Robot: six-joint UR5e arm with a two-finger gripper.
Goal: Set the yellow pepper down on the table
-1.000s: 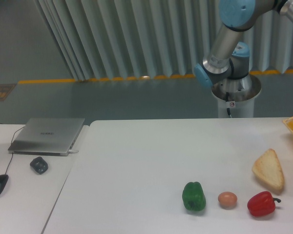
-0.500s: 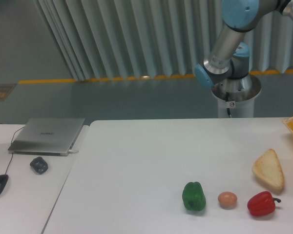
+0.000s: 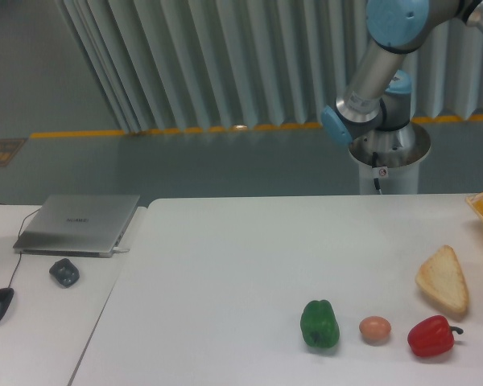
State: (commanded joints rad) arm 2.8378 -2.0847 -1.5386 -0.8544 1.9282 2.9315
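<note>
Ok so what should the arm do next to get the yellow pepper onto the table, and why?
Probably swing the arm back over the table. No yellow pepper shows; only a green pepper, an egg, a red pepper, bread and a yellow basket at the right edge lie there, and the pincer is out of view past the top right.

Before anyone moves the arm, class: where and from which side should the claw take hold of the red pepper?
Grip the red pepper across its rounded body, coming straight down from above. It lies on its side on the table with its stem pointing right, and the egg sits close on its left, so close front to back.
</note>
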